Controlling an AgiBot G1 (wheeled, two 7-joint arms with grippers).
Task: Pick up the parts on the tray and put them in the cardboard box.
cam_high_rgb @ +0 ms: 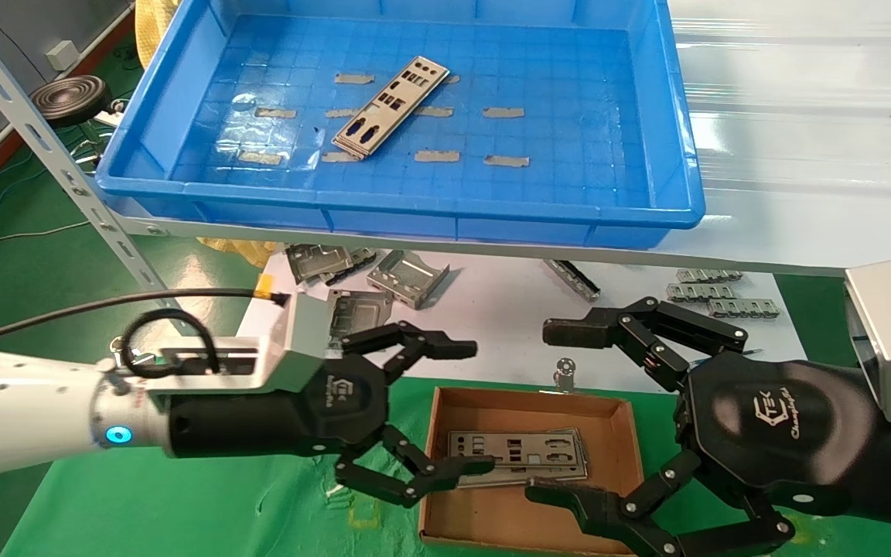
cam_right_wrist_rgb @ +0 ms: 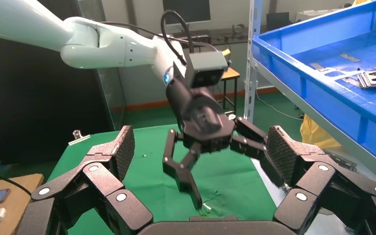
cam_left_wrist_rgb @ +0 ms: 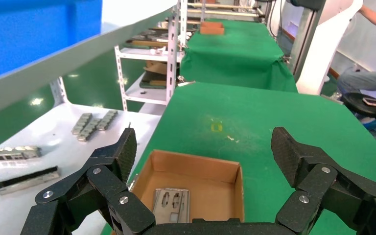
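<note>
Lying w/ long axis running left-right across the small brown cardboard box (cam_high_rgb: pixel 524 406), thin silver-grey punched metal plates (cam_high_rgb: pixel 517 456) are resting flat inside while more (cam_high_rgb: pixel 390 107) are sitting diagonally in the big blue plastic tray (cam_high_rgb: pixel 407 205), both grippers, left (cam_high_rgb: pixel 468 408) & right (cam_high_rgb: pixel 561 410), hovering wide open, empty, either side.

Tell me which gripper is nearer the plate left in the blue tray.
Left. The left gripper hangs open over the cardboard box, almost straight in front of the plate in the tray. The right gripper, also open, sits further to the right.
</note>
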